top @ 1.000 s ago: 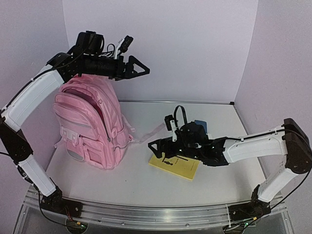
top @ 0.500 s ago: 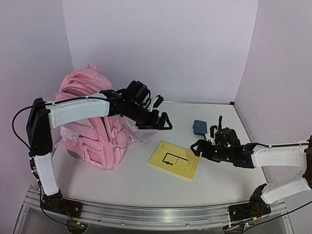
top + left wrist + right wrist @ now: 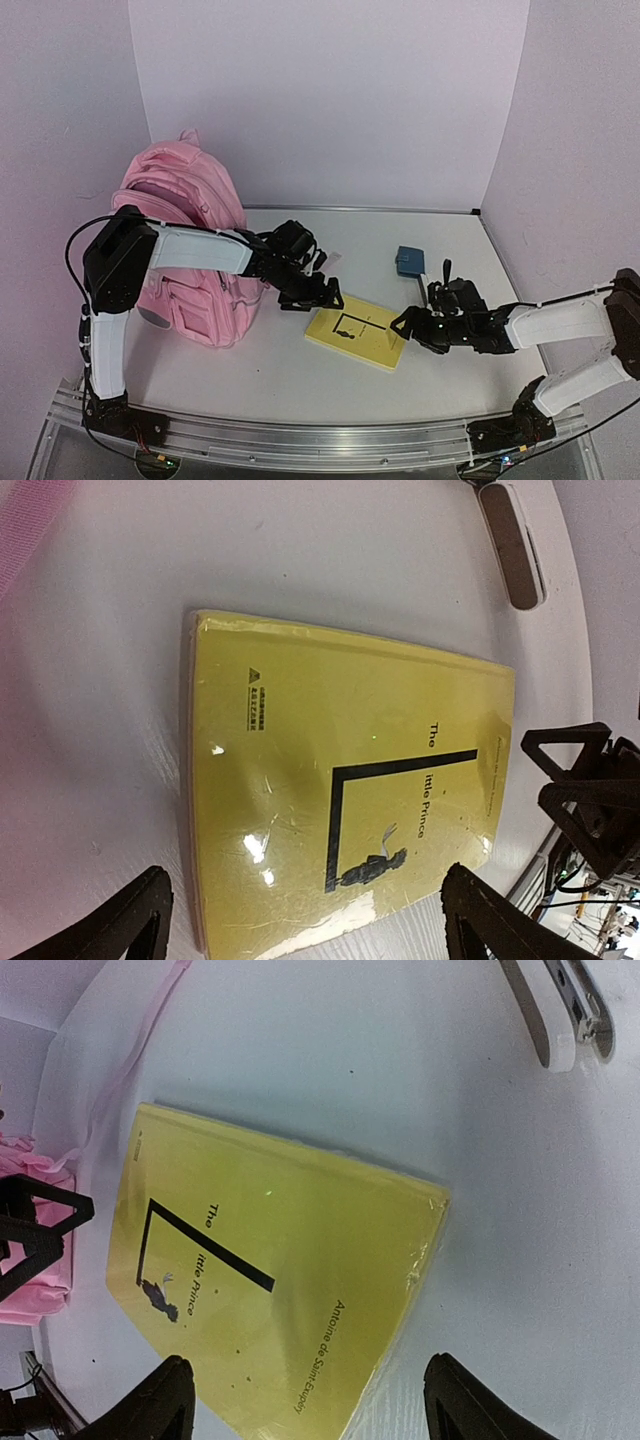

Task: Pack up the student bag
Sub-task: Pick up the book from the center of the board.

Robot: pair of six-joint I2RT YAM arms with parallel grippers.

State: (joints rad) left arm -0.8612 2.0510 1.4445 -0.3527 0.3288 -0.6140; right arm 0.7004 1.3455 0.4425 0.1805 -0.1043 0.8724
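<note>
The 2 grippers are spread wide and grasp nothing. The left gripper (image 3: 322, 297) hovers at the left edge of the yellow book (image 3: 358, 336), the right gripper (image 3: 405, 322) at its right edge. The pink student bag (image 3: 190, 200) stands upright at the left rear of the table (image 3: 260, 380), its top gaping.

Top view high, looking down, wrist views close from opposite sides, sharing yellow book (image 3: 340, 780)
</note>
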